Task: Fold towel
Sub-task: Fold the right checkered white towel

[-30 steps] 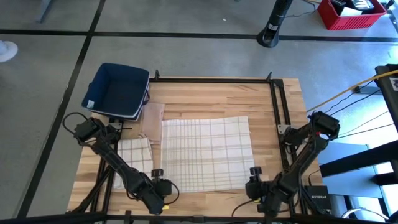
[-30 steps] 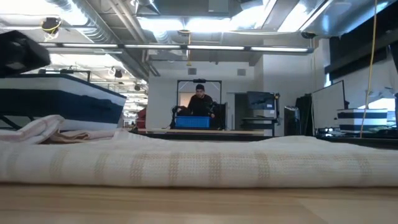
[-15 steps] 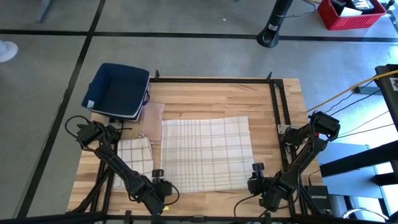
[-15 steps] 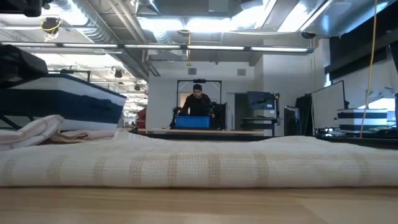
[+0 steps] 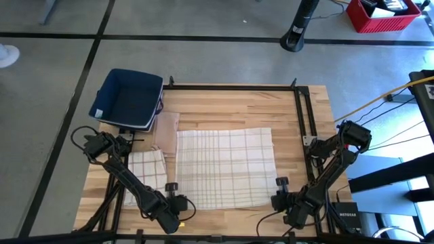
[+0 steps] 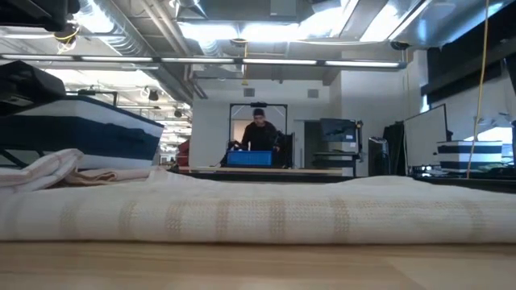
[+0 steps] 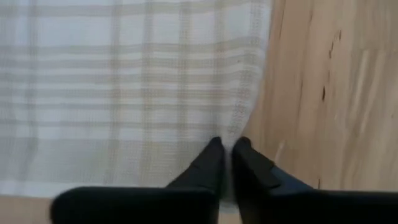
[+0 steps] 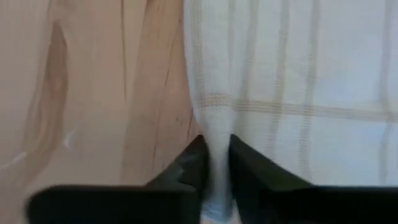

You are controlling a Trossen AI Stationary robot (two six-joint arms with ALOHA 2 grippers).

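A cream, beige-checked woven towel (image 5: 225, 167) lies spread flat in the middle of the pale wooden counter (image 5: 298, 122), its near edge facing the counter's near side. The left end effector (image 7: 225, 148) sits at the towel's near left corner, fingers drawn almost together with a pucker of cloth pinched between them; the right end effector (image 8: 214, 147) mirrors it at the near right corner, its fingers squeezing a raised ridge of the towel's hem. From both pinch points the whole cloth stretches away toward the far edge of the counter, so the fold looks set to run forward, near edge carried over to far edge. Just beside the towel's left side rests a smaller folded checked cloth (image 5: 147, 165), with a navy-blue rectangular bin (image 5: 127, 99) beyond it at the far left corner; neither appears to lie in the path. A person (image 6: 259, 131) stands far off in the room behind
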